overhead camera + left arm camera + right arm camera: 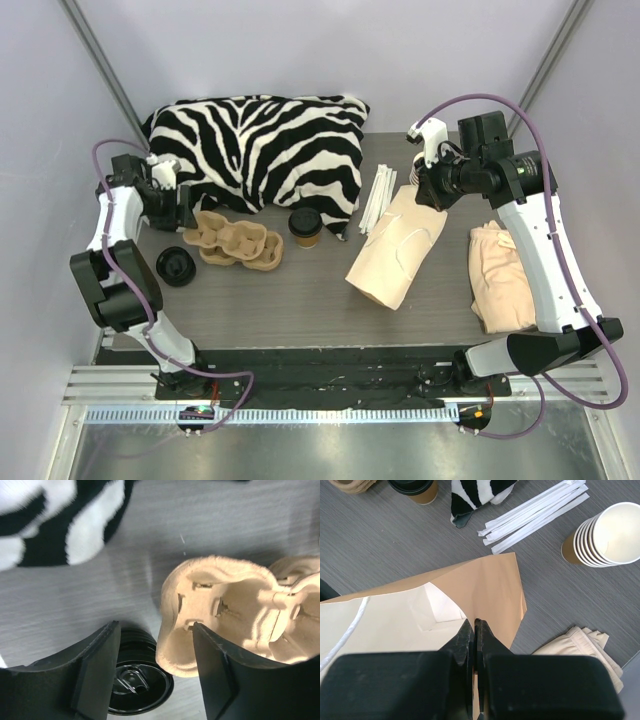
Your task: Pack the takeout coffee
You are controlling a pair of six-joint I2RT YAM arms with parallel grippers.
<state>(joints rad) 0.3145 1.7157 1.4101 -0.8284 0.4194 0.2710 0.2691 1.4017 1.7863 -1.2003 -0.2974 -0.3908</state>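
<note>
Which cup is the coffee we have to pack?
Find the big zebra-striped cushion at the back of the table. Just in front of its edge, right of the cardboard cup carrier, stands the takeout coffee. It is the only brown cup wearing a black lid; the stacked cups have none, and the loose lid has no cup.

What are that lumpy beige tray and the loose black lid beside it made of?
The tray looks like moulded paper pulp: matte and slightly fibrous, with thick, soft, rounded walls. The loose lid looks like thin plastic: glossy black, catching highlights, with crisp ridges and a moulded sip opening. Both are guesses from the look alone.
</note>
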